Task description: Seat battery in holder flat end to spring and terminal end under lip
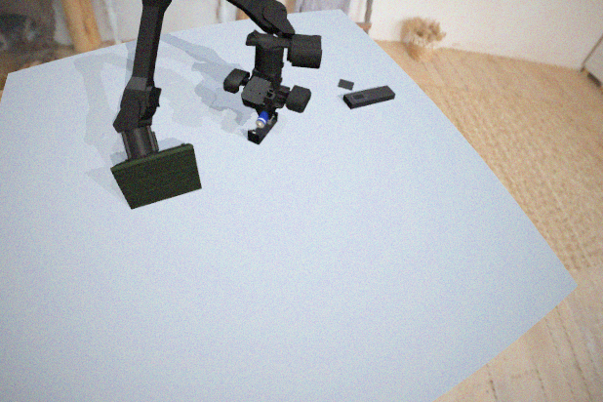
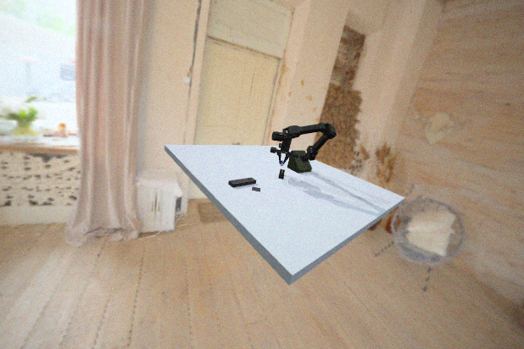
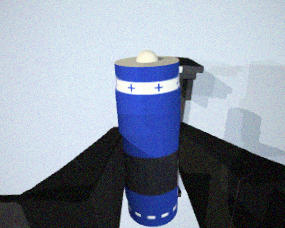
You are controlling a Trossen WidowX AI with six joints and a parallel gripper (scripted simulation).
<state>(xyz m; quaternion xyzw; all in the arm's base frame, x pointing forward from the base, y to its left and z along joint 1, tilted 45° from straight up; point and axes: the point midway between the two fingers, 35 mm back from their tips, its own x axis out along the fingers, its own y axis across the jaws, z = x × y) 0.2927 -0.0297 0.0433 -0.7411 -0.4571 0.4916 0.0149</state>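
Blue, with a white band of plus signs and a dark band lower down, the battery (image 1: 262,118) (image 2: 281,163) (image 3: 149,119) is pinched between the two black fingers of the claw (image 1: 265,112) (image 2: 281,163) (image 3: 149,134). The grip falls around its lower half, with the pale terminal end sticking out beyond the fingertips. In the exterior view the battery is up off the worktop (image 1: 341,242) (image 2: 297,227), over the holder (image 1: 262,132) (image 2: 281,174) (image 3: 188,68).

That holder, a small black tray, sits on the worktop; from above, the battery overlaps it, and the wrist view shows part of it behind the battery. A gap shows between them in the exterior view, so the battery is not seated. Which end of the holder carries the spring and which the lip is too small to tell.

Farther out, well apart from the holder, lie a long dark case (image 1: 369,97) (image 2: 242,182) and a small dark flat piece (image 1: 345,84) (image 2: 256,189) near it. Neither seems needed for this job.

Picking up looks done, and carrying to the holder nearly so. Left to do, I judge: line the battery up with the tray, bring the flat end to the spring, ease the terminal end under the lip without forcing, let go and back off.
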